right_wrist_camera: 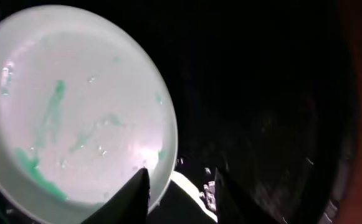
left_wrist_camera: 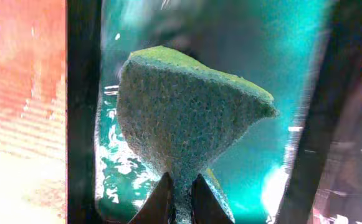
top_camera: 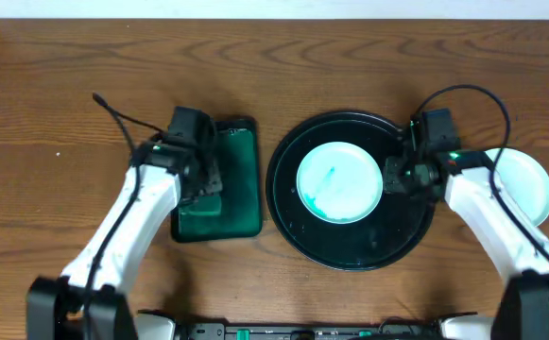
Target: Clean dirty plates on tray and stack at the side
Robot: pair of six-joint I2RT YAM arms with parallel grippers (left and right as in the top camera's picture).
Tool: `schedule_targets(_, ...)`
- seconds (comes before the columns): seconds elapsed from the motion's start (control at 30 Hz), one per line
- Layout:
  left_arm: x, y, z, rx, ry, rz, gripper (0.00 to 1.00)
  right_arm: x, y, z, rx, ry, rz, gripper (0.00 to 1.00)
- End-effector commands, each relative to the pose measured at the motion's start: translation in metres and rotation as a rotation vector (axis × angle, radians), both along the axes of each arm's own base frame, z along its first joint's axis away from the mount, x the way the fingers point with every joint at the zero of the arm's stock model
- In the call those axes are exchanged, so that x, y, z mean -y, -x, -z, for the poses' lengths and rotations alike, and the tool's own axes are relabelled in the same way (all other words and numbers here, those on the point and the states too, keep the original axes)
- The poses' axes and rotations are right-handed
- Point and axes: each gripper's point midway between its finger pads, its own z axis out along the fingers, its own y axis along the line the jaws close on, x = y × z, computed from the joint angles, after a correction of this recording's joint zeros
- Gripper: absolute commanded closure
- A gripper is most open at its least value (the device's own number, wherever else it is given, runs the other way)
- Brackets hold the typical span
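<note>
While left fingers pinch the sponge, right fingers sit spread by a smeared plate on the tray; a second plate lies aside.

**A:** Left arm, pose?
**B:** Enters at the lower left of the overhead frame and slants up and right. The left hand sits left of frame centre. In the wrist view its fingers are nearly together, pinched on a sponge.
**A:** Right arm?
**B:** Enters at the lower right and slants up and left. The right hand points left, just right of frame centre. Its fingers stand apart at the bottom edge of the wrist view.
</note>
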Motion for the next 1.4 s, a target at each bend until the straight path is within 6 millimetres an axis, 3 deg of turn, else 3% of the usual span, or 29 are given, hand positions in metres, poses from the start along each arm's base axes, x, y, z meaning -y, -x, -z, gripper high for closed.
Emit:
schedule_targets(0.0, 0.007, -0.006, -0.017, 0.047, 0.037, 0.029, 0.93, -0.027, 0.0, 0.015, -0.022, -0.126, -0.184, 0.63)
schedule_targets(0.1, 0.007, -0.002, -0.014, 0.022, 0.032, 0.029, 0.93, -0.027, -0.002, 0.03, -0.047, -0.124, -0.182, 0.63)
schedule_targets(0.33, 0.015, 0.0, -0.015, 0.015, 0.073, 0.062, 0.93, -0.025, 0.007, 0.072, -0.165, -0.11, -0.175, 0.85)
schedule_targets(0.4, 0.016, 0.0, -0.014, 0.013, 0.076, 0.064, 0.92, -0.026, 0.01, 0.077, -0.181, -0.109, -0.178, 0.96)
schedule_targets(0.47, 0.016, -0.001, -0.01, 0.007, 0.071, 0.064, 0.93, -0.027, 0.009, 0.076, -0.177, -0.109, -0.18, 0.98)
schedule_targets(0.53, 0.015, -0.002, 0.003, -0.007, 0.062, 0.066, 0.93, -0.027, 0.009, 0.076, -0.178, -0.109, -0.176, 0.99)
schedule_targets(0.7, 0.012, 0.004, 0.069, -0.137, 0.03, 0.06, 0.93, -0.027, 0.009, 0.076, -0.179, -0.109, -0.178, 0.99)
schedule_targets(0.8, 0.011, 0.008, 0.084, -0.182, 0.023, 0.058, 0.93, -0.027, 0.009, 0.076, -0.179, -0.109, -0.178, 0.99)
schedule_targets(0.9, 0.012, 0.005, 0.07, -0.169, 0.025, 0.058, 0.93, -0.027, 0.009, 0.077, -0.179, -0.109, -0.178, 0.99)
schedule_targets(1.17, 0.017, -0.021, -0.028, 0.078, 0.062, 0.089, 0.93, -0.028, 0.007, 0.076, -0.167, -0.109, -0.184, 0.99)
schedule_targets(1.27, 0.017, -0.021, -0.039, 0.113, 0.067, 0.093, 0.93, -0.028, 0.007, 0.076, -0.166, -0.109, -0.184, 0.99)
schedule_targets(1.37, 0.012, -0.021, -0.036, 0.109, 0.032, 0.098, 0.93, -0.028, 0.006, 0.076, -0.162, -0.11, -0.184, 0.99)
